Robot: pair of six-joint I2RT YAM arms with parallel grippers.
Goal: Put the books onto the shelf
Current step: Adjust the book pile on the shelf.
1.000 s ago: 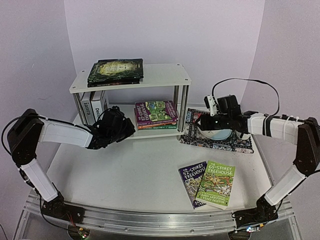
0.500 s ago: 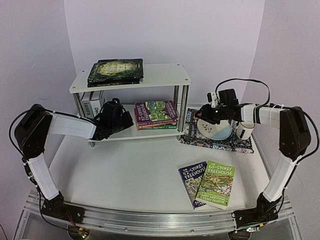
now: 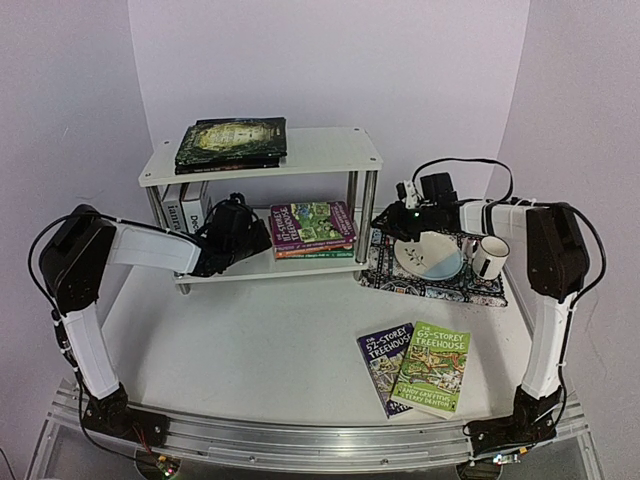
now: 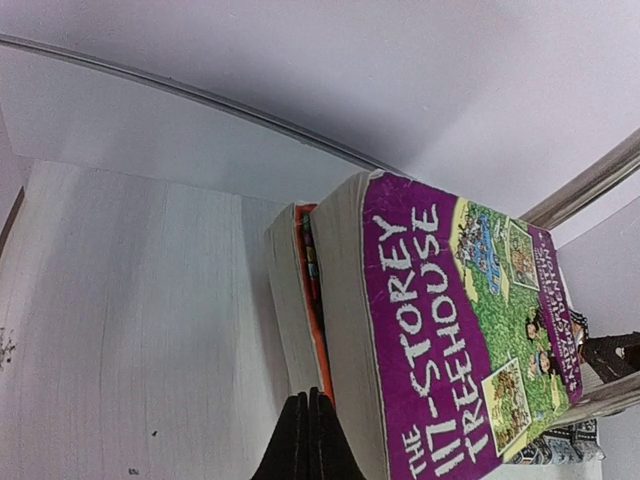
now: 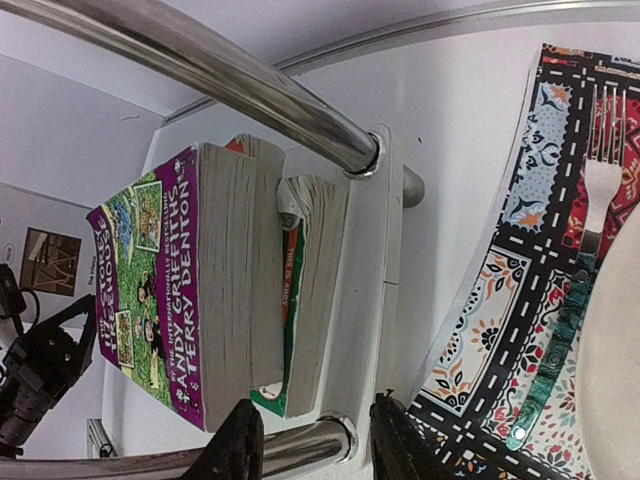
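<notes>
On my right I see a dark mat (image 3: 420, 288) full of bright little patterns, lying flat on the white counter (image 3: 250, 340). A white plate (image 3: 428, 258) with some blue on it sits on the mat. A white mug (image 3: 487, 256) with a dark rim stands just beside the plate, also on the mat. A fork (image 5: 598, 190) with a green-blue handle lies on the mat next to the plate.

left end effector (image 4: 307, 415) closed, right (image 5: 315, 410) parted

book stack (image 3: 312, 228) on lower board of shelf (image 3: 320, 150), mat (image 3: 430, 285) right of it, two books (image 3: 415, 368) on table (image 3: 260, 340) in front
</notes>
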